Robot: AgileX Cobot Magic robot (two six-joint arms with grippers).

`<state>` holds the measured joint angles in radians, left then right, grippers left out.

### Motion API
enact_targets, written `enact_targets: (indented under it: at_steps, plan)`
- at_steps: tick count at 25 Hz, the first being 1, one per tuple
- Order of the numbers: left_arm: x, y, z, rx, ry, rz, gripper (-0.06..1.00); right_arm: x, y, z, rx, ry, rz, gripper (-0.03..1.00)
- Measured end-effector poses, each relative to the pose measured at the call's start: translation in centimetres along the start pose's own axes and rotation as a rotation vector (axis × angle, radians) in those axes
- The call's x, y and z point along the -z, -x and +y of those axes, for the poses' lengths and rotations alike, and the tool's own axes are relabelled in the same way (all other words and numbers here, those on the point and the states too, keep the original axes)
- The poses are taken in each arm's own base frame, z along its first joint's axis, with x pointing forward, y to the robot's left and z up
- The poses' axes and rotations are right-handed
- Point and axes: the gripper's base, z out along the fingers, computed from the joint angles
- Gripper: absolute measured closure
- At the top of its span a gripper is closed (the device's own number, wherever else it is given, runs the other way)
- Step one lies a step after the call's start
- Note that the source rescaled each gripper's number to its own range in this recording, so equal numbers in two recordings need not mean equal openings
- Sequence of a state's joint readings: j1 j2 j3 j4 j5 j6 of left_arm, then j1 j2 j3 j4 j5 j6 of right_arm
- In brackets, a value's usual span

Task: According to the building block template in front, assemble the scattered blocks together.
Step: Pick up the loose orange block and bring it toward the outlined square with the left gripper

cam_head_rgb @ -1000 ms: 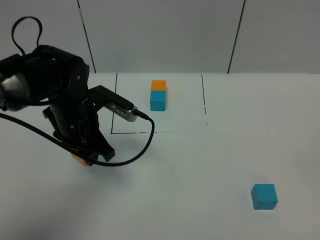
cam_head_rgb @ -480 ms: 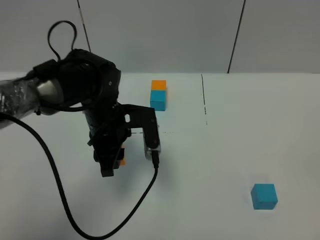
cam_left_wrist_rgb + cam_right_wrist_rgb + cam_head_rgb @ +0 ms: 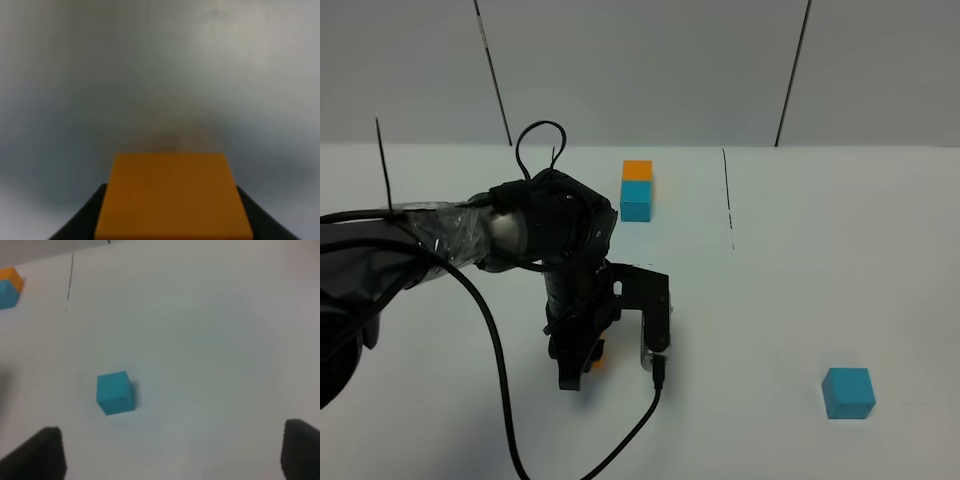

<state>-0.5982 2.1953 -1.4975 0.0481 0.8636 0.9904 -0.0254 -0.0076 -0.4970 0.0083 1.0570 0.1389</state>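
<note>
Clamped between the dark fingers of the left gripper: orange cube, matte, flat-faced, crisp-edged, toward the near edge of the white tabletop, left of middle. Spread wide and holding nothing: right gripper, cyan cube well clear of its fingers, near the near right corner. By the far edge: template pair, orange touching cyan.

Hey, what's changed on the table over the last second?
The left tool, shut on the orange cube, carried it rightward and nearer the camera, toward the loose cyan cube. That cyan cube and the outlined template stayed put.
</note>
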Motion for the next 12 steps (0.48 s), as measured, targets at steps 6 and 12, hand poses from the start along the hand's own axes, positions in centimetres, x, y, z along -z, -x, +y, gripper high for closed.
enact_targets:
  at_steps: [6,12]
  plan:
    - [-0.86,-0.06,0.05,-0.014,-0.002,0.017,0.94,0.0,0.0,0.0,0.0,0.0,0.0,0.25]
    - [-0.86,-0.01,0.1,-0.02,0.005,0.015,0.94,0.0,0.0,0.0,0.0,0.0,0.0,0.25]
